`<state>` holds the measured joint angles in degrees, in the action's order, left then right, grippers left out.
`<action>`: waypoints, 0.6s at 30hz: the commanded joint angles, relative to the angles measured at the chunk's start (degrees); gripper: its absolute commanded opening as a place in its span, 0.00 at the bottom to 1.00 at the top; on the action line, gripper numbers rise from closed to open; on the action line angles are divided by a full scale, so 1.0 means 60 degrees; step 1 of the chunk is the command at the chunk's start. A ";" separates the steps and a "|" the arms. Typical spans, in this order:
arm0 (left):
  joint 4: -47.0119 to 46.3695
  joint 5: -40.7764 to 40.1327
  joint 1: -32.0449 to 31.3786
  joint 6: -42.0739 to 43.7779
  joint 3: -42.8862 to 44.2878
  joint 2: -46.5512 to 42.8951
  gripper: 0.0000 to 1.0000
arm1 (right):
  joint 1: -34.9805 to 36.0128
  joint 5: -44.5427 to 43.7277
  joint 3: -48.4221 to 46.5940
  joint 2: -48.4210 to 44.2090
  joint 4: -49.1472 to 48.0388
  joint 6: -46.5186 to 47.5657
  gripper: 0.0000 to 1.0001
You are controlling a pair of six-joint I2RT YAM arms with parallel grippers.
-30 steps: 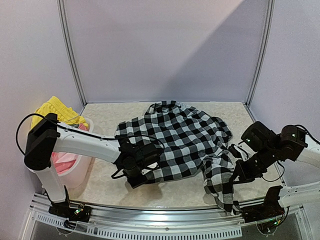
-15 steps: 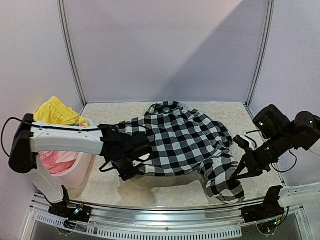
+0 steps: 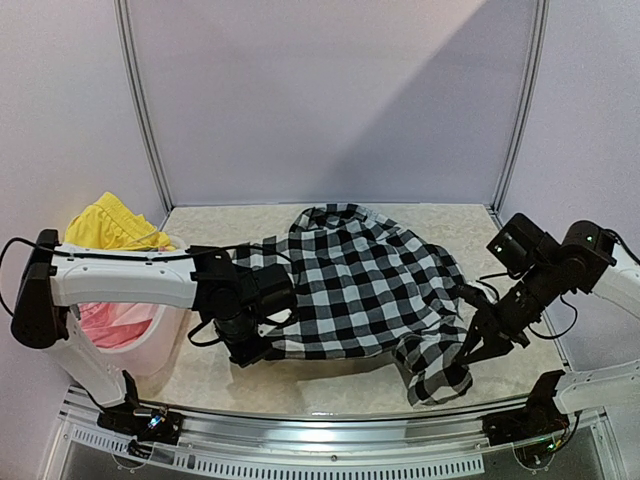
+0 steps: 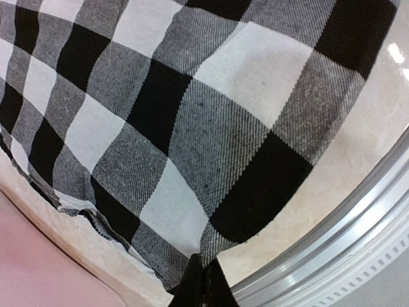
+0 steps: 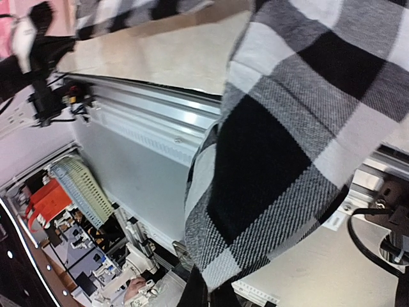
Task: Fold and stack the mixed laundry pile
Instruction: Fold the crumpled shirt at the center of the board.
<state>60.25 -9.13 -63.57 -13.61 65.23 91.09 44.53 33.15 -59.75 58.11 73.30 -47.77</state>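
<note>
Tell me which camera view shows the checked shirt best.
Top external: the whole checked shirt shows, spread out. The left wrist view gives only a close patch of its weave; the right wrist view, just a hanging fold.

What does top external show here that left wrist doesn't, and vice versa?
Top external only: the whole checked shirt spread out, its right corner held by the right arm, and the white basket holding a yellow garment and a pink piece.
Left wrist only: the shirt's weave and hem up close, with fabric pinched in the shut left jaws.
Both: the shirt, the beige table, the metal front rail.
</note>
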 commanded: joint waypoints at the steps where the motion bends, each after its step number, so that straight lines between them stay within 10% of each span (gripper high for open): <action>1: 0.0332 0.0675 -0.0018 -0.0189 0.0066 -0.0262 0.00 | -0.0048 0.0573 -0.0922 0.0423 -0.0022 0.0608 0.00; 18: 0.0301 0.2598 0.2027 -0.0617 0.0031 -0.1219 0.00 | -0.0654 -0.0146 -0.5703 0.3859 0.1427 0.1476 0.00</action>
<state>62.24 1.30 -54.78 -16.27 65.25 85.12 43.38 34.30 -89.38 76.97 76.47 -40.56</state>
